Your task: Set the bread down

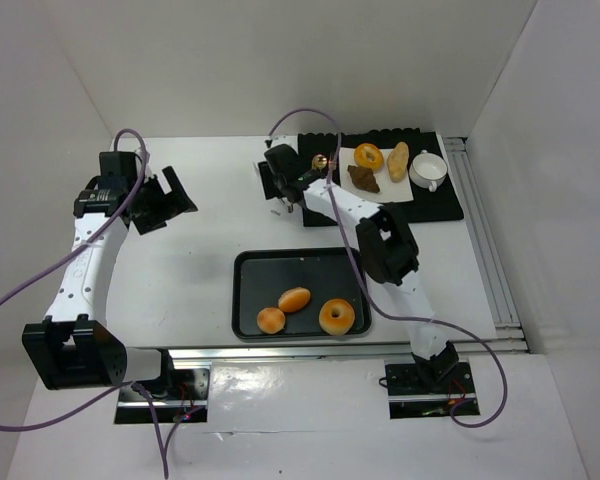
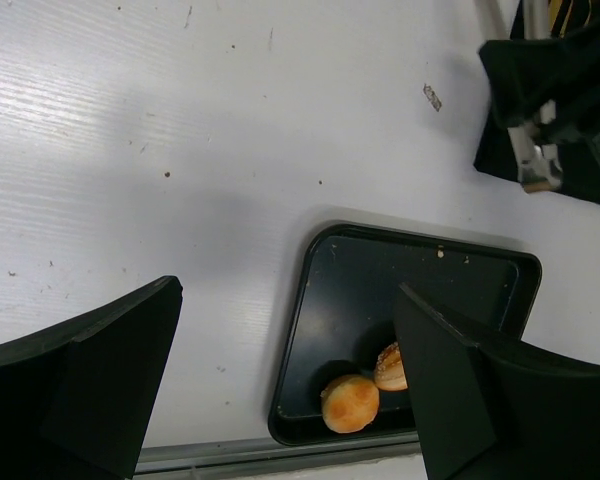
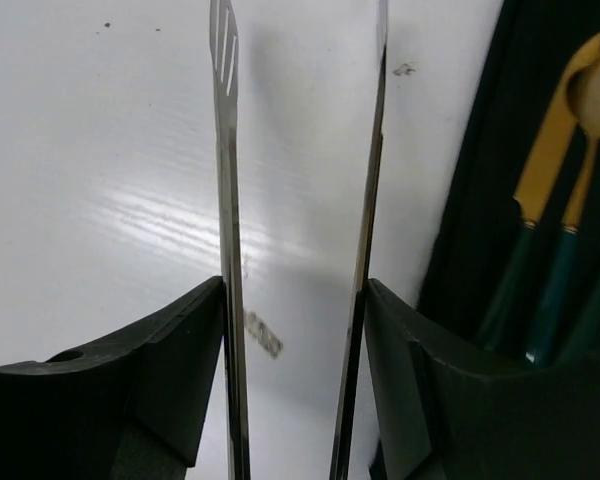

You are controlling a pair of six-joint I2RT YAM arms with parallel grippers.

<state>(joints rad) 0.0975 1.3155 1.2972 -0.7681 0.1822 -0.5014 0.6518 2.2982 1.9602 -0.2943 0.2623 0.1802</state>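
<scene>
Three breads lie in the black tray (image 1: 300,270) at the near edge of the white table (image 1: 200,240): a round bun (image 1: 271,320) in the tray's near-left part, an oval roll (image 1: 294,299) touching or just beside it toward the centre, and a ring-shaped bagel (image 1: 337,316) in the near-right part, apart from both.

The right gripper (image 3: 295,300) hangs over bare table beyond the tray's far edge. Its fingers are clamped on a pair of metal tongs (image 3: 225,200), one pressing the outside of each blade. The blades stand apart with nothing between them.

The left gripper (image 1: 168,203) hovers well off the tray's far-left corner, fingers spread wide and holding nothing. Its wrist camera looks down on the tray's left end and two of the breads.

Beyond the tray's far-right corner lies a black mat (image 1: 440,205) bearing a white sheet (image 1: 390,188). On the sheet are a second bagel (image 1: 368,157), a long roll (image 1: 398,160) and a dark brown pastry (image 1: 363,179). A white cup (image 1: 428,170) stands at the sheet's right side. Gold cutlery with green handles (image 3: 555,200) rests on the mat's end nearest the tongs.
</scene>
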